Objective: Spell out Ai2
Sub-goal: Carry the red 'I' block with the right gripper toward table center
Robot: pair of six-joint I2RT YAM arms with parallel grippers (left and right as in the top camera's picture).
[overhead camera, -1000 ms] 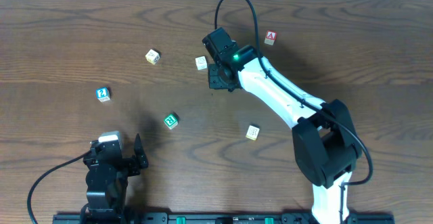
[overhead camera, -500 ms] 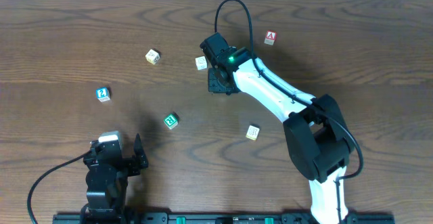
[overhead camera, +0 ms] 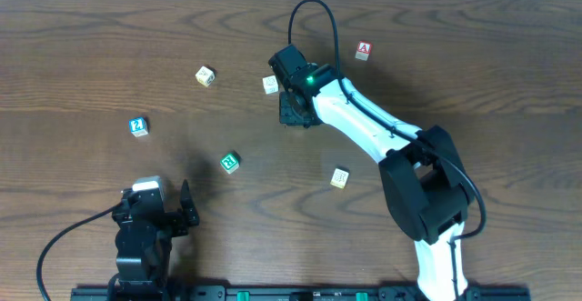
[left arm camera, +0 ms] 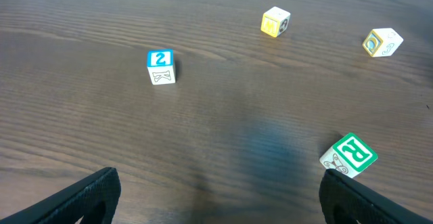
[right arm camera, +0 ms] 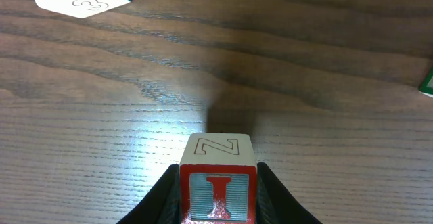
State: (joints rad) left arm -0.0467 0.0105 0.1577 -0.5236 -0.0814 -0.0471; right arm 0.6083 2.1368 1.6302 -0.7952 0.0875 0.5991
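My right gripper (right arm camera: 218, 195) is shut on a red block with the letter I (right arm camera: 218, 180) on its top face. In the overhead view this gripper (overhead camera: 295, 112) is at the table's upper middle and hides the I block. The red A block (overhead camera: 363, 51) lies to its upper right. The blue 2 block (overhead camera: 138, 126) lies far left, also in the left wrist view (left arm camera: 160, 67). My left gripper (overhead camera: 185, 215) is open and empty near the front left; its fingers (left arm camera: 216, 200) frame bare wood.
A green R block (overhead camera: 229, 163) (left arm camera: 349, 155) lies just ahead of my left gripper's right finger. A yellow-faced block (overhead camera: 205, 75), a pale block (overhead camera: 270, 85) next to my right gripper, and another pale block (overhead camera: 339, 178) lie scattered. The table (overhead camera: 473, 83) is dark wood.
My right gripper has moved slightly down with the I block in it, then held still. The left arm has not moved.
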